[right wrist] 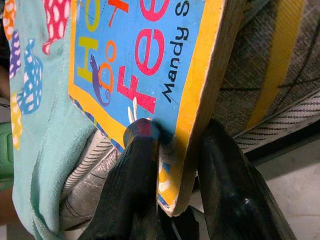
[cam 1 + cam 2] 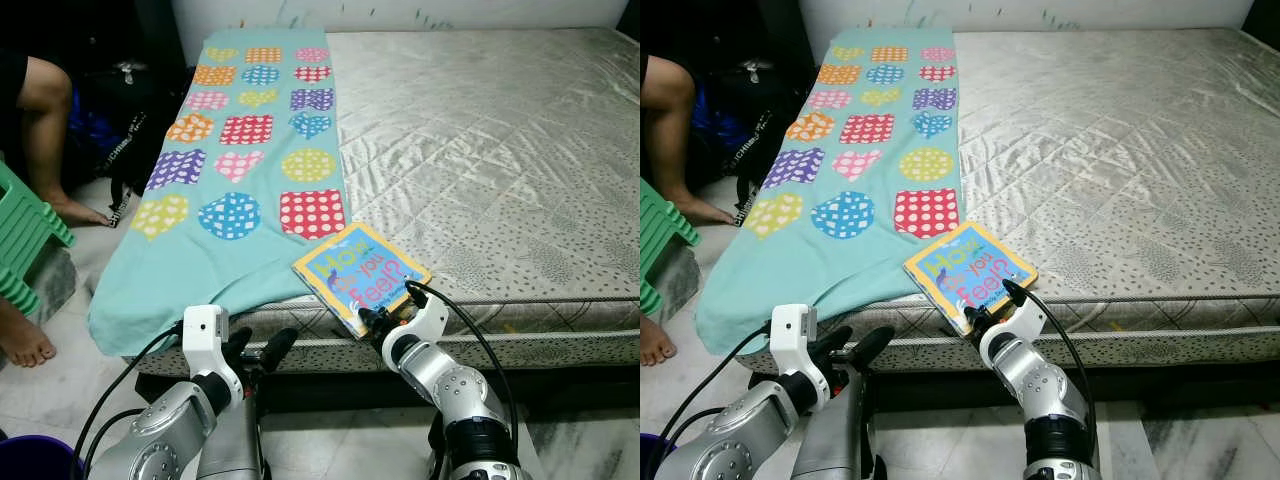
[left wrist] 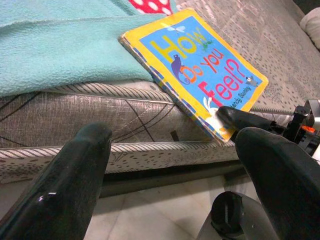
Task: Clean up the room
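The book (image 2: 361,273), yellow-bordered with a blue cover, lies on the near edge of the bed (image 2: 500,150), one corner jutting past the mattress rim. The right end effector (image 1: 172,165) is clamped on that jutting corner, one black finger on the cover and the other under it. Just left of the book spreads a teal blanket (image 2: 230,200) with dotted shapes. The left end effector (image 3: 170,170) hangs released, fingers spread, in front of the mattress edge. A person's legs (image 2: 40,130) stand off to the left.

Right tool (image 2: 372,318) pinched shut, left tool (image 2: 262,350) spread, both forward.
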`<state>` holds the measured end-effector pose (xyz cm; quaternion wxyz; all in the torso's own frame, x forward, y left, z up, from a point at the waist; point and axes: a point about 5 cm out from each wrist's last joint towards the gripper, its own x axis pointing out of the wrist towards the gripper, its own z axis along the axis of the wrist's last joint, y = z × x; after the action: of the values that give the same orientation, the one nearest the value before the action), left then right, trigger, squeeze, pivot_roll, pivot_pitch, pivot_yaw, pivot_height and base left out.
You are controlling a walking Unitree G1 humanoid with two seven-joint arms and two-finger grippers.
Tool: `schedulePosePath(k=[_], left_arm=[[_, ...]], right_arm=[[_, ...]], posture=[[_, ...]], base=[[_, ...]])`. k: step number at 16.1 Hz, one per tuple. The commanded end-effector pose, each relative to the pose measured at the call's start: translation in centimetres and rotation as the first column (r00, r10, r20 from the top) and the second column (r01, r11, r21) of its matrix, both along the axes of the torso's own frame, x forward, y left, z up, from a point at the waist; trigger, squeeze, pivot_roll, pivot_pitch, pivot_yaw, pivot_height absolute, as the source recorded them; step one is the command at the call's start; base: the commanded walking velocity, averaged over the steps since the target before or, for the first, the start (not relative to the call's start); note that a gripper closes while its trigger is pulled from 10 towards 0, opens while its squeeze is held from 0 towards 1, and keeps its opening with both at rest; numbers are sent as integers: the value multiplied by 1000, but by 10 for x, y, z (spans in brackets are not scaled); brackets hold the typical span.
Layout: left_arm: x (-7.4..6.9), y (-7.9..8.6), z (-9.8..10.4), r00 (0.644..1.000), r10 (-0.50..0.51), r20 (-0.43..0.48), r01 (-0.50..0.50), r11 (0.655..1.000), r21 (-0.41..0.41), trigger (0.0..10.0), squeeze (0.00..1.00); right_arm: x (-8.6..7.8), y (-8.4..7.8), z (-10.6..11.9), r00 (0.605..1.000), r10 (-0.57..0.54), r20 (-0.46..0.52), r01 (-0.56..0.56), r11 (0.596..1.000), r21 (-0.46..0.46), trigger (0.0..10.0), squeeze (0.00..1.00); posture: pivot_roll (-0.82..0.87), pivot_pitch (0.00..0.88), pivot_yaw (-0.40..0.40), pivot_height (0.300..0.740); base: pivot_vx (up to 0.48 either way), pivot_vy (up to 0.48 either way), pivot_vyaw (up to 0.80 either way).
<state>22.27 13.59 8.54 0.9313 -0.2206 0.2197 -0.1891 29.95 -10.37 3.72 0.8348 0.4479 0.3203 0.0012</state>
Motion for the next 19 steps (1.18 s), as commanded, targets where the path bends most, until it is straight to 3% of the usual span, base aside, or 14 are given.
schedulePosePath(k=[1,6,10,12,13,15,17,19], left_arm=[[1,0,4,1000,-2,18,2,1000,8,10000,0],[3,1,4,1000,3,23,-3,1000,4,10000,0],[8,6,8,997,50,52,-50,999,7,10000,0],[13,13,11,988,123,88,-126,992,20,10000,0],[18,21,14,973,196,123,-201,979,33,10000,0],[21,28,19,955,230,186,-249,965,87,10000,0],[24,31,22,941,230,248,-271,952,145,10000,0],[25,31,25,931,231,283,-286,943,169,10000,0]], right_arm=[[-1,17,-2,999,15,-36,-14,1000,27,0,0],[2,14,0,1000,-12,-8,12,999,38,0,0],[13,4,29,983,-22,183,25,1000,-13,0,0],[16,-1,54,943,50,328,-4,990,-139,0,0],[15,-8,75,894,136,427,-5,956,-293,0,0],[13,-20,90,863,161,479,72,900,-431,0,0],[12,-27,97,861,177,478,120,840,-529,0,0],[11,-32,106,836,170,522,190,803,-565,0,0]], posture=[[-25,43,15,501],[-25,32,12,501],[-27,21,13,501],[-37,10,15,501],[-46,0,15,501],[-54,0,14,501],[-63,0,17,501],[-73,0,24,501]], base=[[0,0,0],[0,0,0],[0,0,0],[0,0,0],[0,0,0],[0,0,0],[0,0,0],[0,0,0]])
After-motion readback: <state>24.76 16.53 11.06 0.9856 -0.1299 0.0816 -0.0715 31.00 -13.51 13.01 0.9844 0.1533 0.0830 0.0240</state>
